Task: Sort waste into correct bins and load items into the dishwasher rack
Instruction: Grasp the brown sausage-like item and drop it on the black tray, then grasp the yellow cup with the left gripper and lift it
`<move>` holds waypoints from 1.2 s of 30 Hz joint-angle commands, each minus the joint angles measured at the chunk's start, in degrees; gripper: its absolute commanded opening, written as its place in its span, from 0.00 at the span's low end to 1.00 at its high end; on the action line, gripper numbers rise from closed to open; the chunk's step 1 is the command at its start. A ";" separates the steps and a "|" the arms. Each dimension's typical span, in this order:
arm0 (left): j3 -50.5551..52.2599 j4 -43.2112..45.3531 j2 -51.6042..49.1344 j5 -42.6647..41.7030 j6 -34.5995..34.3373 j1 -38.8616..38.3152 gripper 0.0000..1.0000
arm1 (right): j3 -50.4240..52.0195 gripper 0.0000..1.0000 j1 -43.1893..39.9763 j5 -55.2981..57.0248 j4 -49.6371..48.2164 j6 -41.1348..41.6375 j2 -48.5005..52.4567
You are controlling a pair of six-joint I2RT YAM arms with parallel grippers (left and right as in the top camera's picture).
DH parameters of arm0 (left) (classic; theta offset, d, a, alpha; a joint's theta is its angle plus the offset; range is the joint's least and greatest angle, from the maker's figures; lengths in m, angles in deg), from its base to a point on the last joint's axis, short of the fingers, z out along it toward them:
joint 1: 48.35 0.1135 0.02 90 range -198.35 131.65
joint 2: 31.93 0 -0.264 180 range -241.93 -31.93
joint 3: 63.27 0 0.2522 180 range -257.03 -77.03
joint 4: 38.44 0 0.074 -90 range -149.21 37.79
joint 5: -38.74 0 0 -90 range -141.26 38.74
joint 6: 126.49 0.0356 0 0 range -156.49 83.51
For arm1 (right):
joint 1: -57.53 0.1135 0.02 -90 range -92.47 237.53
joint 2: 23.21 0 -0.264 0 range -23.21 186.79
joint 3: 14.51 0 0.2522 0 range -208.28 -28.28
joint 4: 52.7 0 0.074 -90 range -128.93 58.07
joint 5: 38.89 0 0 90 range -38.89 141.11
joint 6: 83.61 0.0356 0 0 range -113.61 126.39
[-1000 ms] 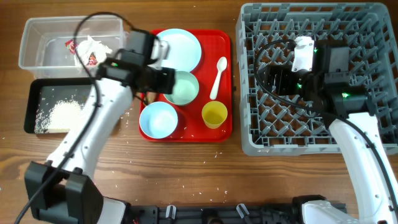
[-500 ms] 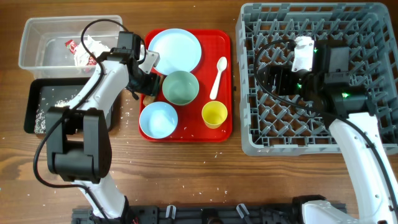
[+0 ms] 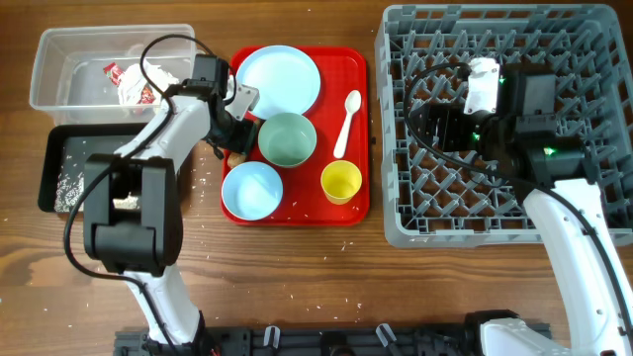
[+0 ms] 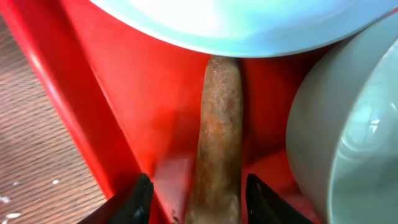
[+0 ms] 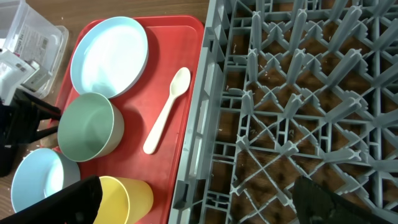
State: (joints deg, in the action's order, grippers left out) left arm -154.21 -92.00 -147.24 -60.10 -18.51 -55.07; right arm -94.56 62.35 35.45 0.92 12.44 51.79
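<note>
My left gripper (image 3: pixel 233 136) is open and low over the left edge of the red tray (image 3: pixel 356 61). In the left wrist view its fingertips (image 4: pixel 140 198) straddle the brown cone-shaped food piece (image 4: pixel 219 137) with gaps on both sides. The cone lies on the tray, its far tip under the pale blue plate (image 4: pixel 236 18), beside the whitish-green bowl (image 4: pixel 348 124). My right gripper (image 3: pixel 436 127) is open and empty above the grey dishwasher rack (image 3: pixel 593 59). The plate (image 3: pixel 281 79), green bowl (image 3: pixel 288 138), blue bowl (image 3: pixel 251 190), yellow cup (image 3: pixel 341 182) and white spoon (image 3: pixel 347 121) sit on the tray.
The clear tub (image 3: pixel 69 59) at the back left holds crumpled wrappers (image 3: pixel 138 84). The black tray (image 3: pixel 61 148) in front of it holds rice (image 3: pixel 67 183). Loose grains (image 3: pixel 205 180) lie on the wood left of the red tray.
My left arm has swung in and lowered its gripper to the tray's left edge, around the brown cone. It now covers part of the black tray. The right arm has not moved.
</note>
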 commanded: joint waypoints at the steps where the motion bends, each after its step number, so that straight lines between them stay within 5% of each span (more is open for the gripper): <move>1: -0.39 0.17 -1.77 -1.66 0.66 0.09 0.31 | -1.49 1.00 0.04 -0.74 0.07 0.35 0.66; 4: -0.39 0.13 -1.75 -2.05 -0.46 0.09 0.04 | -1.49 1.00 0.04 -0.74 0.09 0.37 0.66; 8: -1.88 -0.35 -1.25 -2.01 -0.52 0.09 0.04 | -1.49 1.00 0.04 -0.74 -0.22 0.35 0.66; 13: -12.48 -4.33 5.01 -1.07 -11.74 1.11 0.04 | -1.49 1.00 0.04 -0.76 -0.61 0.52 0.66; 16: -17.66 -11.82 11.58 5.51 -31.30 4.81 0.04 | -1.49 1.00 0.04 -0.74 -0.61 0.48 0.66; 23: -16.96 -26.80 17.84 7.74 -50.84 17.49 0.04 | -1.49 1.00 0.04 -0.76 -1.51 0.39 0.66; 27: -7.28 -27.34 17.70 15.78 -80.15 25.03 0.04 | -1.49 1.00 0.04 -0.76 -1.46 0.39 0.66; 30: 0.72 -22.53 17.68 19.47 -93.70 27.15 0.04 | -1.49 1.00 0.04 -0.79 -1.46 0.55 0.66; 33: 8.85 -12.13 17.68 19.85 -94.95 27.36 0.08 | -1.49 1.00 0.04 -0.79 -1.27 0.59 0.66; 36: 14.10 -5.11 17.68 20.17 -94.92 27.36 0.22 | -1.49 1.00 0.04 -0.81 -1.18 0.59 0.66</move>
State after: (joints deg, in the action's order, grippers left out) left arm -143.57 -100.17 -129.71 -42.09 -109.83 -27.92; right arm -94.56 62.35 35.47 -0.21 12.44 51.79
